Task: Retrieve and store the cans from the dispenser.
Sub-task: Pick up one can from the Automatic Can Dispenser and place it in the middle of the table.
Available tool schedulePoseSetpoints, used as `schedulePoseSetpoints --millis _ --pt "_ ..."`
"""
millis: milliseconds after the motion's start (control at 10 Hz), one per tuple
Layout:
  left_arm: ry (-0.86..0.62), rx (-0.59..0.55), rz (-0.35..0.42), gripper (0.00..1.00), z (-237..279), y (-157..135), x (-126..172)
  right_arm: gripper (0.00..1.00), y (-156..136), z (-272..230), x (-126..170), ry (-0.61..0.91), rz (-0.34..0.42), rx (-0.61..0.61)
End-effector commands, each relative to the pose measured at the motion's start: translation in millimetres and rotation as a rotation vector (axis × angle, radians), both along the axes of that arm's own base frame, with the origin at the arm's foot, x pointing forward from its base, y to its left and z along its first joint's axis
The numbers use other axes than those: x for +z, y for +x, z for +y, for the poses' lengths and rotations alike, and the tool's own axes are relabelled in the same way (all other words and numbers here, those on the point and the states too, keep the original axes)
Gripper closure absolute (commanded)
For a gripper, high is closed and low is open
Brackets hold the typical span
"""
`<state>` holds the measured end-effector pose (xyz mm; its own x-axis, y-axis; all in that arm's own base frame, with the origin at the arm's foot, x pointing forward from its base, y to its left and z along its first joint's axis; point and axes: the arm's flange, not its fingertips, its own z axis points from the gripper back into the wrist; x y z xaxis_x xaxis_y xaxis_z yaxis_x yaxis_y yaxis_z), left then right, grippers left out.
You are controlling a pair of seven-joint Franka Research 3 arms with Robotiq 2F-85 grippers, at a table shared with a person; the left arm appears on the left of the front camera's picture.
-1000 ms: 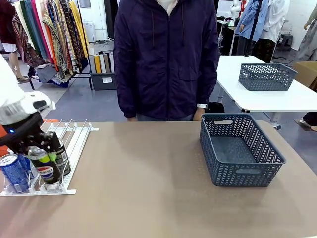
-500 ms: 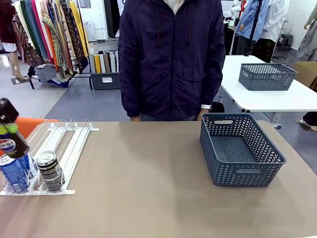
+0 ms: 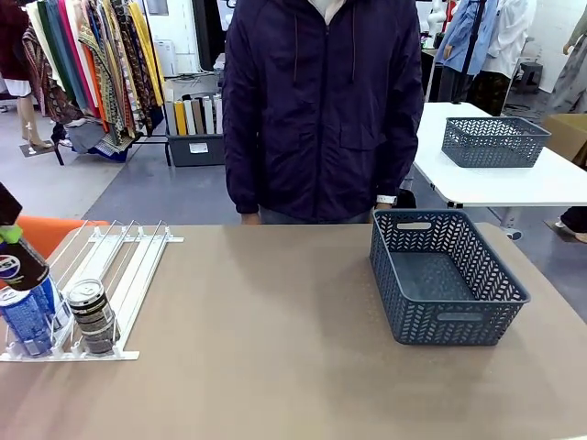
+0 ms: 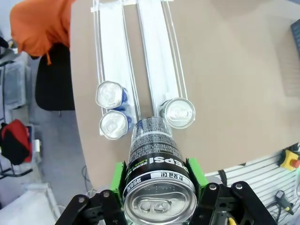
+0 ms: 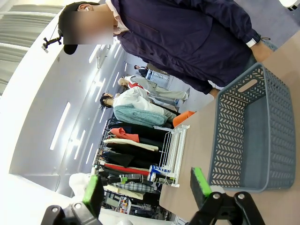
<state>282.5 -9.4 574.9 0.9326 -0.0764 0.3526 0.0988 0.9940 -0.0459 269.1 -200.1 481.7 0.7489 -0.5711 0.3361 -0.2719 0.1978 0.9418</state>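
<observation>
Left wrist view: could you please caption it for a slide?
Left gripper holds a black Pepsi can above three cans standing in the dispenser.

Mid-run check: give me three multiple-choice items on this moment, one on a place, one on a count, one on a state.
1. Where on the table is the basket?
A. the robot's right side
B. the robot's left side
C. dead centre

2. How many cans stand in the rack?
A. one
B. three
C. six

3. The left pincer is:
A. open and empty
B. shut on a bottle
C. shut on the black can

Answers:
1 A: the front view shows it at picture right.
2 B: the left wrist view shows three silver tops in the lanes.
3 C: both green pads press its sides.
</observation>
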Motion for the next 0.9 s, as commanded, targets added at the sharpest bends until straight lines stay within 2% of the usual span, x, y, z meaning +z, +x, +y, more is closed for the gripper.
schedulePoseSetpoints --millis 0,100,200,300,500,600,800 --pt "0.003 0.008 -0.015 1.00 -0.9 1.1 8.4 0.00 1.6 0.2 5.5 0.023 -0.020 -0.009" --pt "0.000 0.000 0.000 1.00 0.0 0.0 0.0 0.00 1.6 0.2 5.5 0.023 -0.020 -0.009" --pt "-0.075 -0.052 0.061 1.00 -13.1 2.9 -5.3 0.00 1.6 0.2 5.5 0.023 -0.020 -0.009" --pt "-0.147 -0.100 0.046 1.00 -45.0 14.2 -0.8 0.00 1.6 0.2 5.5 0.023 -0.020 -0.009" --pt "-0.205 -0.158 -0.042 1.00 -130.3 46.7 24.8 0.00 1.6 0.2 5.5 0.023 -0.020 -0.009" --pt "-0.173 -0.186 -0.049 1.00 -184.7 71.0 30.7 0.00 1.6 0.2 5.5 0.023 -0.020 -0.009" --pt "-0.102 -0.288 0.037 1.00 -276.9 111.4 8.3 0.00 1.6 0.2 5.5 0.023 -0.020 -0.009"
